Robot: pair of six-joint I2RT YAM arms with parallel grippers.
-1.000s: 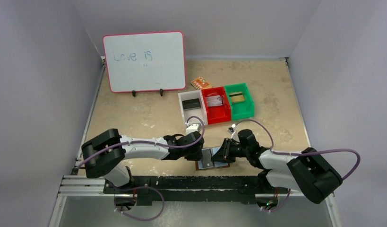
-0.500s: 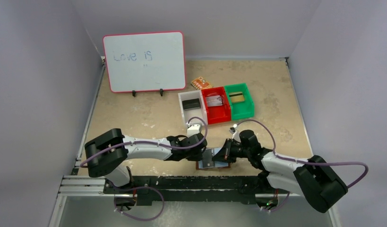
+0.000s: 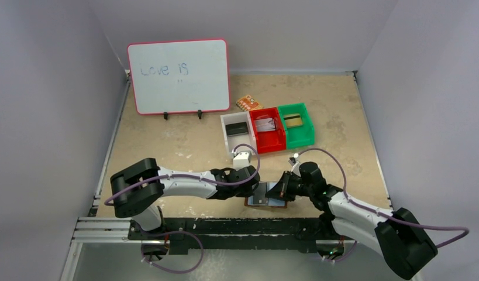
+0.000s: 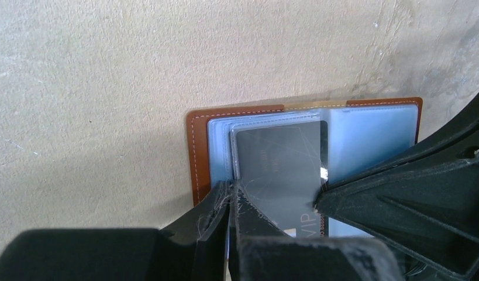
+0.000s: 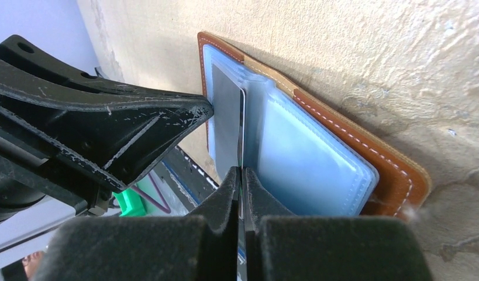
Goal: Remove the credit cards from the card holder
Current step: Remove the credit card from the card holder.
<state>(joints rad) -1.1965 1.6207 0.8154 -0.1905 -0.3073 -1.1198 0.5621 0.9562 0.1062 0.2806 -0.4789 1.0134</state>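
- The card holder lies open on the desk, close to the front edge, with the left jaws on one side and the right jaws on the other.
- Its brown cover faces down, and its pale blue clear pockets face up.
- A grey card lies over the pockets on the half nearer the left jaws. The letters "VIP" show at its lower end.
- The left jaws are closed to a thin slit on the outer edge of that half, just where the card's edge runs. They grip the pocket leaf there, and perhaps the card's edge with it; the wrist view is too tight to be sure.
- The right jaws are pressed fully together and nip the card's opposite edge, which the right wrist view shows edge-on, running straight into them.
- The two sets of jaws point at each other, with the card and part of the holder between them.
- Further back, three bins stand touching in a row. The white bin holds a dark card, the red bin a silvery card, and the green bin a gold-olive card.
- An orange packet lies just behind the bins.
- A whiteboard reading "Love is" stands at the back left.
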